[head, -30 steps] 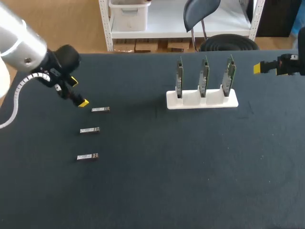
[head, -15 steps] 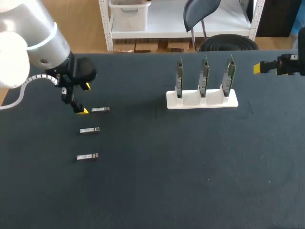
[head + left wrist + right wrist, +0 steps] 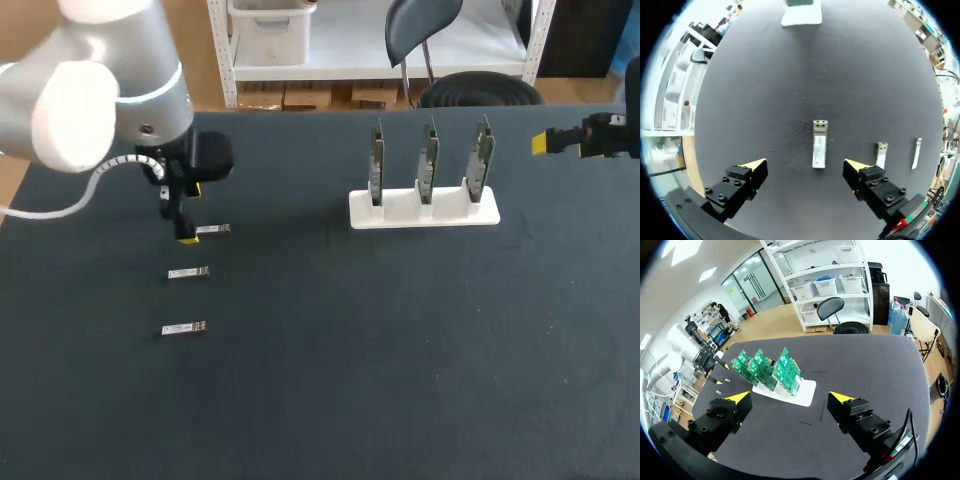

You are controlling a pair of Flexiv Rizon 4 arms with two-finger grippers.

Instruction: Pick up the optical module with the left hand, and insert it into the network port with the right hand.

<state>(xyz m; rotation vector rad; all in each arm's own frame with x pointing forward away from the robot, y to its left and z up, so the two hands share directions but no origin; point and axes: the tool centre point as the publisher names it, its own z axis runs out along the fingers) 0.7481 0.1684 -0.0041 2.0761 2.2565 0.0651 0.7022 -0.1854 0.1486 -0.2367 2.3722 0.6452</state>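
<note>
Three small silver optical modules lie in a column at the table's left: the far one (image 3: 212,230), the middle one (image 3: 188,272) and the near one (image 3: 184,328). My left gripper (image 3: 186,212) hangs open just above the far module, which lies between its spread fingers in the left wrist view (image 3: 819,143); the other two modules (image 3: 880,154) (image 3: 916,153) lie beside it. A white stand (image 3: 423,210) holds three upright green network cards (image 3: 429,158). My right gripper (image 3: 560,142) stays open at the far right, facing the cards (image 3: 771,371) from a distance.
The dark table (image 3: 350,350) stretches bare in front of the white stand (image 3: 785,390). My left arm's grey body (image 3: 100,100) hangs over the table's back left corner.
My left arm has swung to the right and turned, bringing its open gripper over the far module. The right arm has not moved.
</note>
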